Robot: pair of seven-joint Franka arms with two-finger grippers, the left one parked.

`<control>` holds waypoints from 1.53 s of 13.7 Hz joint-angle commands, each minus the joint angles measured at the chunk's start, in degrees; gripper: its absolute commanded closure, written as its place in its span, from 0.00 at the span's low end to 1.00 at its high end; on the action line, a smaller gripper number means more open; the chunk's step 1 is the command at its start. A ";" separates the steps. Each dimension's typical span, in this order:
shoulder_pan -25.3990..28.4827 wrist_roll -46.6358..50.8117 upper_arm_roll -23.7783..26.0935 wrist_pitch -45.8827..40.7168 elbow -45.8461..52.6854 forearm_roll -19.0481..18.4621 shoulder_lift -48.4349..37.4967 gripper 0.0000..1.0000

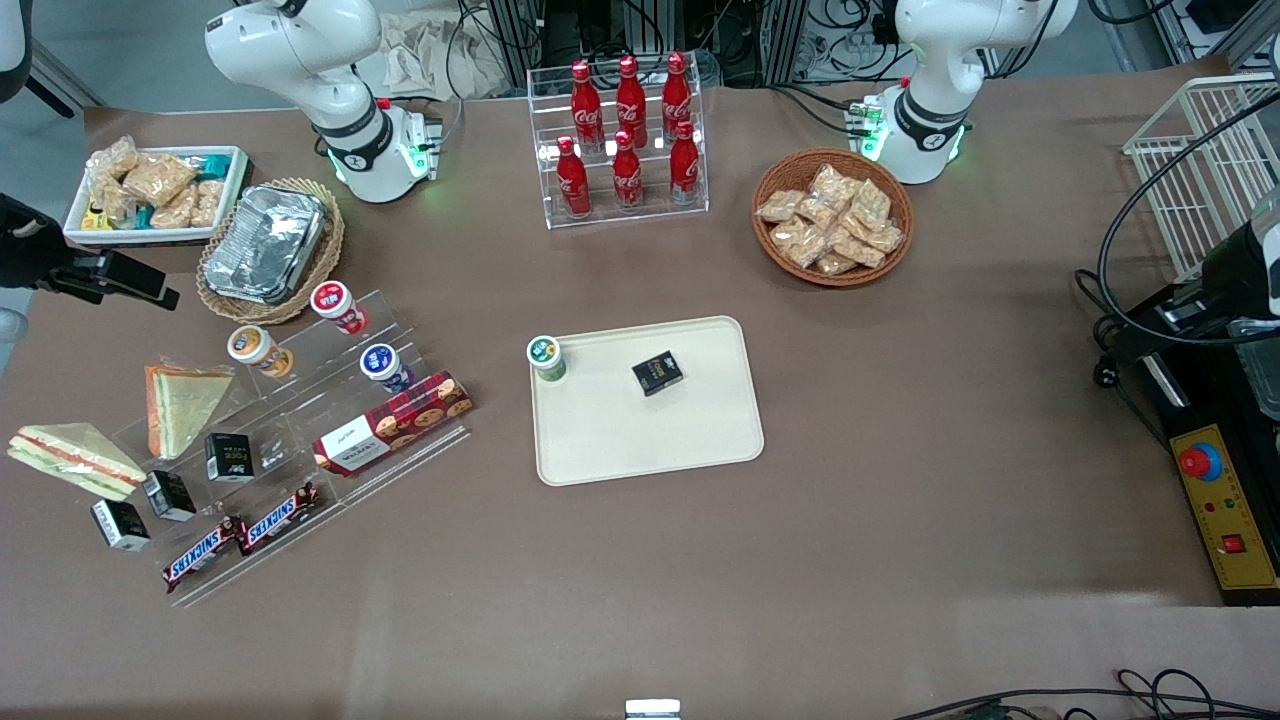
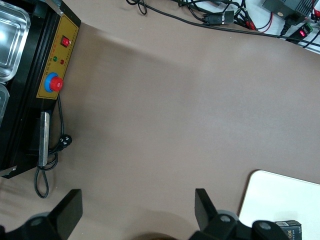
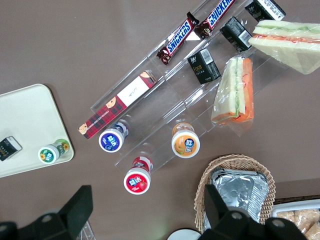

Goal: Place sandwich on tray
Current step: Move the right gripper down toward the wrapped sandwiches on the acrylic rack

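The sandwich (image 1: 75, 458), a clear-wrapped wedge with pink-orange and green stripes, lies on the table, beside the clear display steps; it also shows in the right wrist view (image 3: 287, 42). The cream tray (image 1: 640, 440) lies mid-table and holds a green-lidded cup (image 1: 546, 357) and a small black box (image 1: 657, 373); its corner shows in the right wrist view (image 3: 25, 125). My gripper (image 1: 150, 288) hangs open and empty above the table next to the foil container's basket, farther from the front camera than the sandwich. In the right wrist view the gripper (image 3: 147, 210) holds nothing.
A flat tan triangle sandwich (image 1: 180, 405) leans on the clear steps with yoghurt cups (image 1: 334, 300), a biscuit box (image 1: 395, 422), black boxes and Snickers bars (image 1: 240, 535). A foil container (image 1: 268, 245) sits in a basket, with a white snack bin (image 1: 150, 190) beside it. A cola rack (image 1: 625, 140) and a snack basket (image 1: 832, 215) stand farther back.
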 commanded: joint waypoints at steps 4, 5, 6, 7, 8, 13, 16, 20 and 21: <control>-0.25 0.83 0.11 0.08 0.10 0.75 0.95 0.01; -0.34 0.92 0.11 0.34 0.01 1.01 1.12 0.01; -0.43 0.83 0.02 0.26 -0.08 1.01 1.56 0.01; -0.51 -0.04 -0.06 0.17 -0.42 0.75 1.57 0.01; -0.51 -1.09 -0.33 0.17 -0.51 0.49 1.65 0.01; -5.77 -16.09 -1.12 0.43 -0.52 0.40 2.62 0.01; -10.08 -25.94 -1.21 4.29 -0.34 0.31 4.37 0.01; -15.09 -39.56 -1.21 10.17 -0.25 0.13 7.80 0.01; -15.71 -43.08 -1.21 11.67 -0.25 0.13 8.85 0.01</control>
